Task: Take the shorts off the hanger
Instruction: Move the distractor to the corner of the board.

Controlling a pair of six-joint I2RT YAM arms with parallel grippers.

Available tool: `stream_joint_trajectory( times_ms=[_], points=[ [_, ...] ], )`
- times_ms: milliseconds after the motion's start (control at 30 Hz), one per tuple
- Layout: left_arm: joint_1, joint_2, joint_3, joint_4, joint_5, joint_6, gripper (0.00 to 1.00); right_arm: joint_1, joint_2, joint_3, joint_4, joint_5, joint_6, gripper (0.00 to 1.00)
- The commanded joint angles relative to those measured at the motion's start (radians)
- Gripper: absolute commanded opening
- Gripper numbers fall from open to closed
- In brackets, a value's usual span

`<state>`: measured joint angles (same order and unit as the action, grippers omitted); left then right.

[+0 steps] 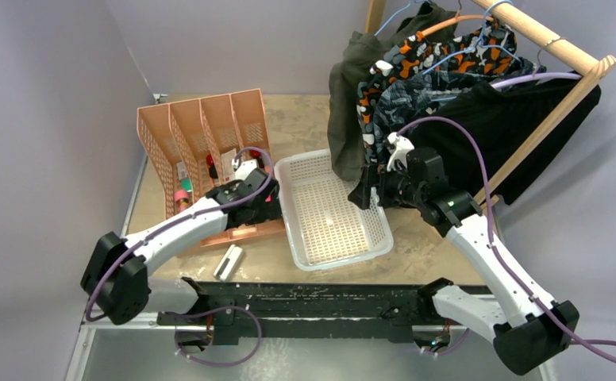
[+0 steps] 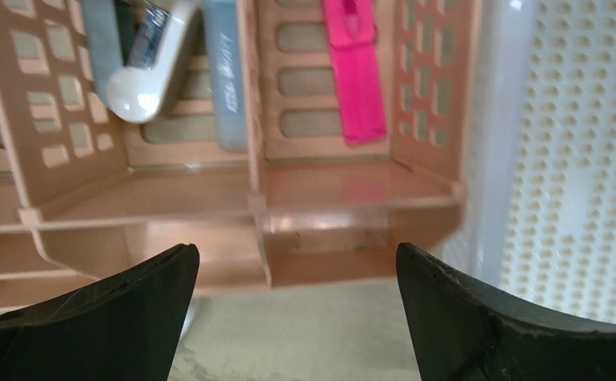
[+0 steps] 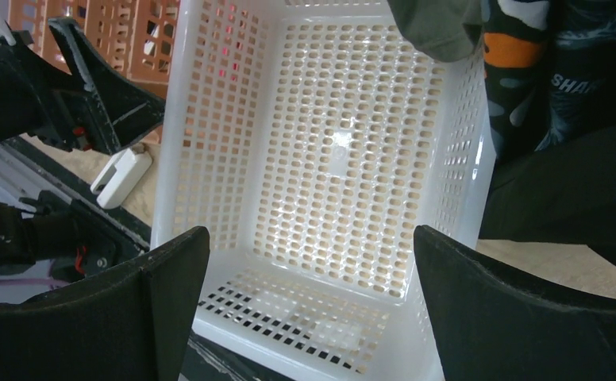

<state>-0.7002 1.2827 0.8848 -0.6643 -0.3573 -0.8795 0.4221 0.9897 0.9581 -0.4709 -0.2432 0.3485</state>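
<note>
Right gripper (image 3: 313, 254): jaws wide apart, holding nothing, over the white basket (image 3: 463, 182).
Left gripper (image 2: 289, 270): jaws spread, holding nothing, facing the orange organiser (image 2: 352, 198).
Shorts (image 1: 448, 95): four pairs on hangers on the wooden rail (image 1: 559, 44), hanging lengthwise downward, hems just beside the right gripper.
Organiser contents: pink piece (image 2: 356, 71), white item (image 2: 150, 79).

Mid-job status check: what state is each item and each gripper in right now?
olive green shorts, hanging on the rack
orange camouflage shorts, hanging on the rack
blue-grey camouflage shorts, hanging on the rack
black shorts, hanging on the rack
white basket, upright, nothing inside
left gripper, open, holding nothing, by the organiser
right gripper, open, holding nothing, by the basket
</note>
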Motion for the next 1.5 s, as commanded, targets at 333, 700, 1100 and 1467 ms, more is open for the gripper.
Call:
stream_joint_trajectory(
  times_ms=[333,700,1100,1467],
  points=[
    [0.228,0.253,0.167,0.047,-0.187,0.166,0.96,0.009,0.041,0.063,0.04,0.081,-0.001,0.99],
    [0.347,0.413,0.335,0.081,-0.144,0.288,0.96,0.008,0.013,0.049,0.021,0.103,0.0,0.99],
    [0.419,0.373,0.43,0.033,-0.165,0.367,0.98,0.009,0.007,0.068,0.015,0.06,-0.033,0.99],
    [0.458,0.145,0.254,0.043,0.313,0.28,0.97,0.009,0.022,0.06,0.034,0.096,-0.04,0.99]
  ],
)
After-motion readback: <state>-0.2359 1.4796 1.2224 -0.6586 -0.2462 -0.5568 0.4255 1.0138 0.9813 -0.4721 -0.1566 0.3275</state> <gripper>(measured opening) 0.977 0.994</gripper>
